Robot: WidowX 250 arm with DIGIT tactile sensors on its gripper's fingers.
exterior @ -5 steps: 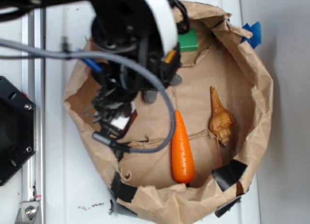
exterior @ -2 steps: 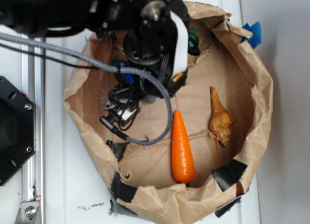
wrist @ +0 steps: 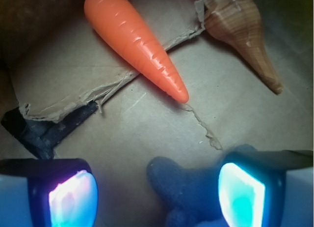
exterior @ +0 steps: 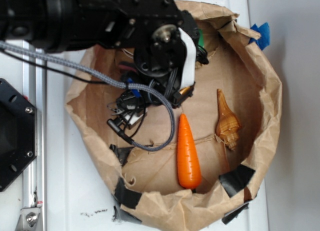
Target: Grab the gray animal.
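In the wrist view my gripper (wrist: 157, 192) is open, its two glowing pads wide apart at the bottom of the frame. A gray plush limb of the gray animal (wrist: 184, 187) lies on the paper between the pads, close to the right pad (wrist: 243, 195); the rest of the toy is out of frame. In the exterior view the arm (exterior: 155, 46) hangs over the upper left of the paper bag (exterior: 260, 81) and hides the gray animal and the fingers.
An orange carrot (exterior: 188, 153) (wrist: 135, 40) and a tan seashell (exterior: 227, 122) (wrist: 243, 33) lie on the bag floor. A green block (exterior: 201, 38) peeks out behind the arm. Black tape patches (exterior: 236, 178) sit on the bag's front rim. A grey cable (exterior: 165, 136) loops down.
The arm has moved right and further over the bag's middle, now covering the gray animal and most of the green block. The carrot and shell have not moved.
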